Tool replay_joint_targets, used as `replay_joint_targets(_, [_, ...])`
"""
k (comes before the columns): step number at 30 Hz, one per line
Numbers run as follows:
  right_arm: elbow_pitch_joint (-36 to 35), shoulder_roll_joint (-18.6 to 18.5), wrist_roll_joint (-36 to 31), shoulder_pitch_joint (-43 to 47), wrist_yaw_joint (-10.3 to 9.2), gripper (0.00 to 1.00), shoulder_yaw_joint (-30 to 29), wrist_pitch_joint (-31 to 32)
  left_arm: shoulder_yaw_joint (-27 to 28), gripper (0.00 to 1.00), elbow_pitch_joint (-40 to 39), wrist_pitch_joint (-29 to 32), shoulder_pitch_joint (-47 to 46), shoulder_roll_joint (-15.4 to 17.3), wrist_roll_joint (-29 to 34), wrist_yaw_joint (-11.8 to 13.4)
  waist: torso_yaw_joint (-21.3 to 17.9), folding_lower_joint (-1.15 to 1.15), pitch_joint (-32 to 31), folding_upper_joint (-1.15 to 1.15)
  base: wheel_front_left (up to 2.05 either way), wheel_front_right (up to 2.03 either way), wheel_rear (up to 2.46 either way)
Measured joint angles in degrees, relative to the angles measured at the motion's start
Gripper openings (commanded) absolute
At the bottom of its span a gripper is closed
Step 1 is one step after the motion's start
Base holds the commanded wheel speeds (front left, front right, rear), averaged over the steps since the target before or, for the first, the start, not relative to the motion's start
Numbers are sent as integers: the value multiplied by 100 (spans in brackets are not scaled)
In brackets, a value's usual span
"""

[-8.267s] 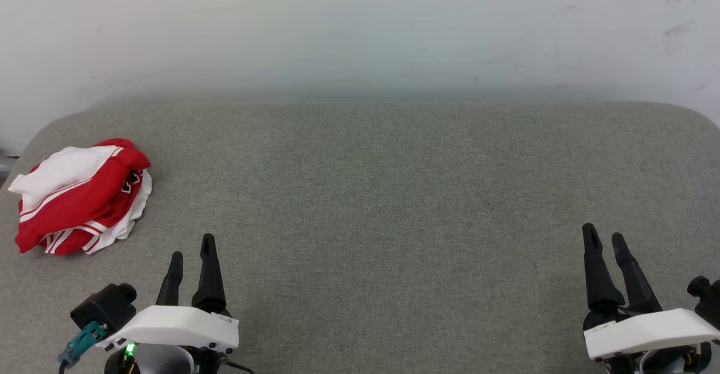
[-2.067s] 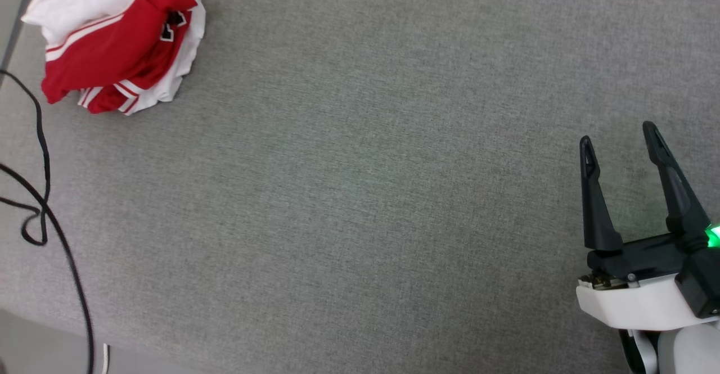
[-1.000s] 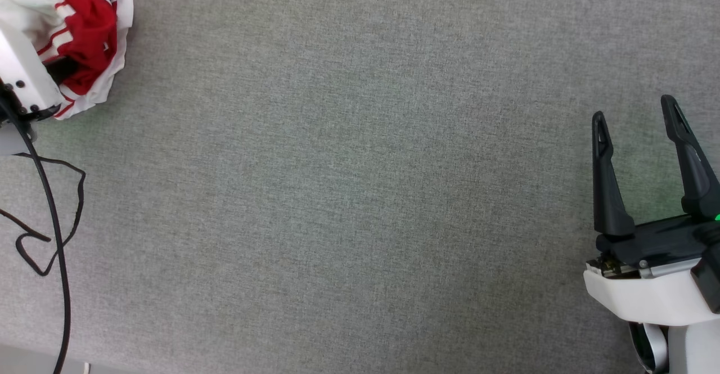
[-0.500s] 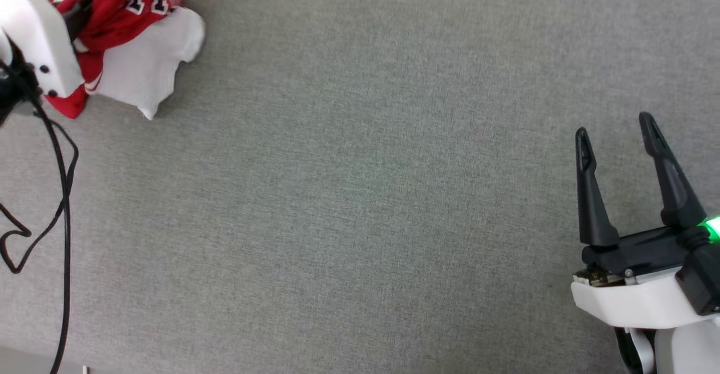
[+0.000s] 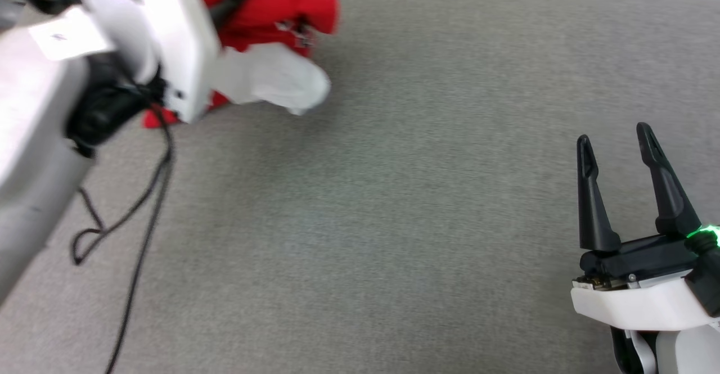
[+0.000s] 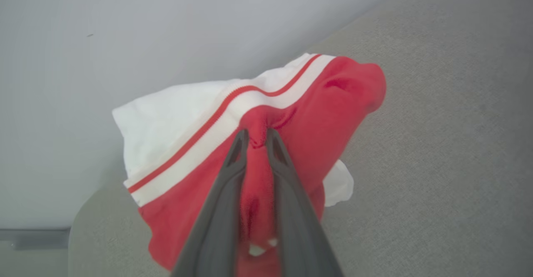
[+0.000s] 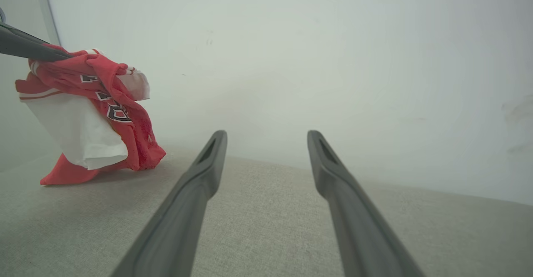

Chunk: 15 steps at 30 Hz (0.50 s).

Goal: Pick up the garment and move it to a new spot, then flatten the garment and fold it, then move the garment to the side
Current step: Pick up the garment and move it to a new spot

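The garment, red with a white sleeve and red-white striped trim, hangs bunched from my left gripper, which is shut on a fold of its red cloth. In the head view the garment is at the top left, half behind my left arm's white wrist housing, its white sleeve drooping. The right wrist view shows the garment lifted, black letters showing, its lower edge touching the grey table. My right gripper is open over the table's right part, nothing between its fingers.
The table is a wide grey fabric surface. A pale wall runs along its far edge. A loose black cable hangs from my left arm and loops over the table's left part.
My left gripper has shut on the garment, lifted it off the table and carried it rightward. The head camera has shifted too. The right gripper has moved and turned, still open.
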Motion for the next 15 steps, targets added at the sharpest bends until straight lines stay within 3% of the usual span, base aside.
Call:
replay_joint_targets(9, [43, -1, 311, -24, -1, 100, -53, 0, -938, 0, -571, 233, -130, -899, 342, 0, -605, 1, -32, 0, 0, 0, 0])
replay_joint_targets(15, [47, 0, 435, -89, -1, 100, -90, 1, -2070, 0, -636, 183, -146, -1523, 426, 0, -946, 0, 51, 0, 0, 0, 0])
